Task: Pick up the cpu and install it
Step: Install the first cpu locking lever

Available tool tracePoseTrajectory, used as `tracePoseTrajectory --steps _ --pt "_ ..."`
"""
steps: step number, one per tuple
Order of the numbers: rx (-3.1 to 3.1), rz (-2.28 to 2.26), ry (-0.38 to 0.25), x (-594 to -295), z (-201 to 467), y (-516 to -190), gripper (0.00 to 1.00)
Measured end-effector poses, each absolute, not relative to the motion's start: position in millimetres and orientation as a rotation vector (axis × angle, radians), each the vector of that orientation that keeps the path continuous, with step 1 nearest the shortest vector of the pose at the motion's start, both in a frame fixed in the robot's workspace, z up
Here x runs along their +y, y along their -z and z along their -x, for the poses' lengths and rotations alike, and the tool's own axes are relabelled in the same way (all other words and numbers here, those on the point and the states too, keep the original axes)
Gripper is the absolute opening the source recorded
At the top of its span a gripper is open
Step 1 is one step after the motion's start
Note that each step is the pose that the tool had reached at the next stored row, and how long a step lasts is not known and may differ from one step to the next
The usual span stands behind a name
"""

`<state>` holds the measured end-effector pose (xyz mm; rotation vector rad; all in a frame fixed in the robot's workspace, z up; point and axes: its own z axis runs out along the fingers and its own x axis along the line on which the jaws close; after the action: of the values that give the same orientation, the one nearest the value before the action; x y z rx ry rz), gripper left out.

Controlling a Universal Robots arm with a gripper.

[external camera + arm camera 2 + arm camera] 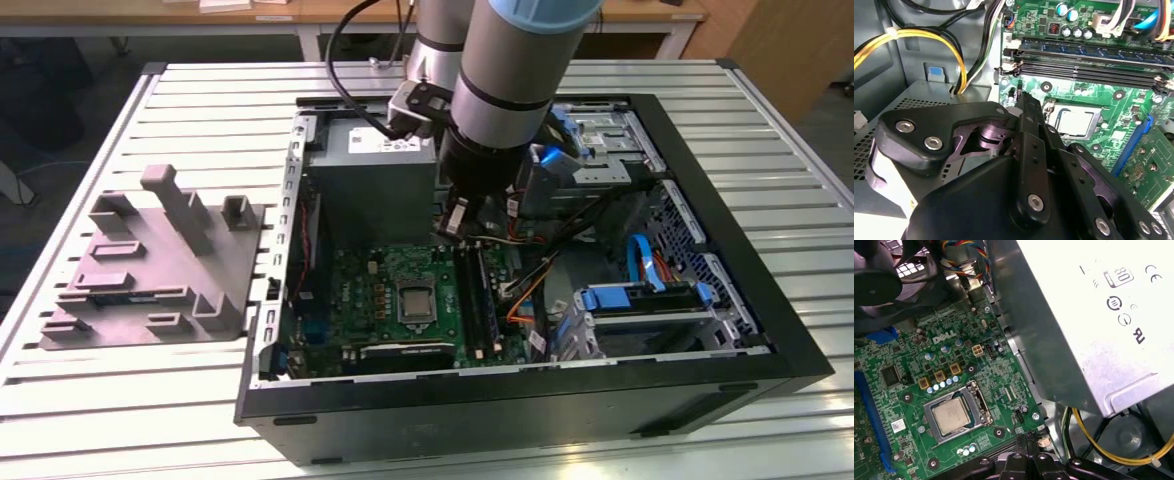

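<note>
The cpu (952,418) already sits in its socket on the green motherboard (914,385), its pale metal top level inside the silver socket frame (979,402); in the second wrist view it shows as a pale square (1075,121) just beyond the gripper (1026,100). In the exterior view the socket (415,298) lies in the middle of the open computer case (747,300), with the arm (514,90) above and farther back, near the grey power supply (371,175). The fingers look drawn together to a narrow tip, holding nothing and clear of the chip. The risks, as I judge them: the chip may sit slightly askew, so any press could bend socket pins, and the gripper is close to the yellow cables (929,40) and the power supply wall, where a careless move could snag. The grey plastic fixture (154,265) stands on the worktop (134,410) at the exterior view's left.
</note>
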<state>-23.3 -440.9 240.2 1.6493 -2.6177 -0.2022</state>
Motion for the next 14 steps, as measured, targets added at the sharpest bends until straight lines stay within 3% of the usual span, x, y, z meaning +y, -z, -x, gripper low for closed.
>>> tracePoseTrajectory --steps 14 --pt "-2.602 -1.669 0.198 -438.5 29.5 -236.4 0.11"
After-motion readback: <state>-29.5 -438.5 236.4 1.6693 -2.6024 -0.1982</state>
